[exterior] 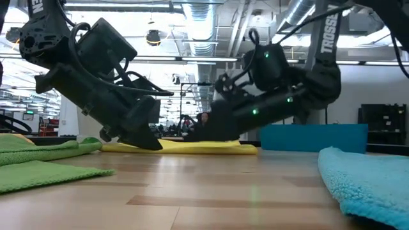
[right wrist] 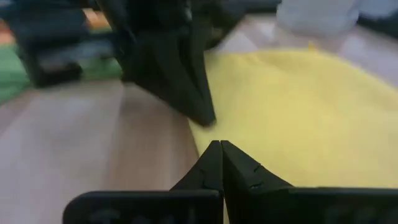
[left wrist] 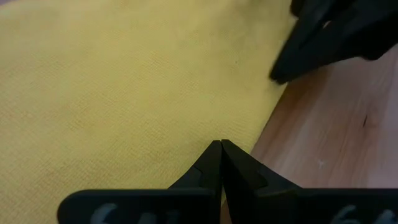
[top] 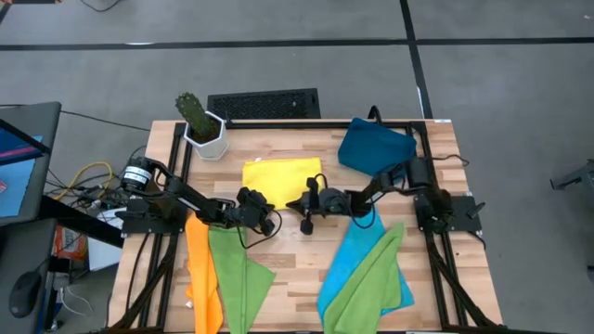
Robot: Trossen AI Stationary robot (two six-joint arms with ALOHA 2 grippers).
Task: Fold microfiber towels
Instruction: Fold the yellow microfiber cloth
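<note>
A: From above, what lies on the tabletop (top: 297, 269)?

B: The yellow towel (top: 282, 174) is folded flat near the middle. The left hand (top: 271, 223) and right hand (top: 306, 221) sit just off its near edge, tips close together. An orange towel (top: 201, 278) and a green towel (top: 239, 274) lie on the left, both cut off by the picture's edge. On the right a second green towel (top: 367, 283) lies over a bright blue towel (top: 357, 255), hiding much of it. A dark blue tray (top: 376, 148) is at the far right, partly under the right arm, and a potted cactus (top: 200, 122) stands at the far left corner.

A: And level with the table?

B: Both arms block part of the yellow towel (exterior: 192, 147); only a thin strip shows. The fingertips are hard to make out there.

A: The left wrist?

B: The fingers (left wrist: 208, 168) are pressed together, holding nothing, at the towel's (left wrist: 124, 93) edge. The other hand's dark tip is cut off at the corner.

A: The right wrist?

B: Fingers (right wrist: 236, 168) closed and empty too, beside the towel (right wrist: 298, 112). The left hand (right wrist: 186, 93) shows blurred, tip on the towel's edge.
</note>
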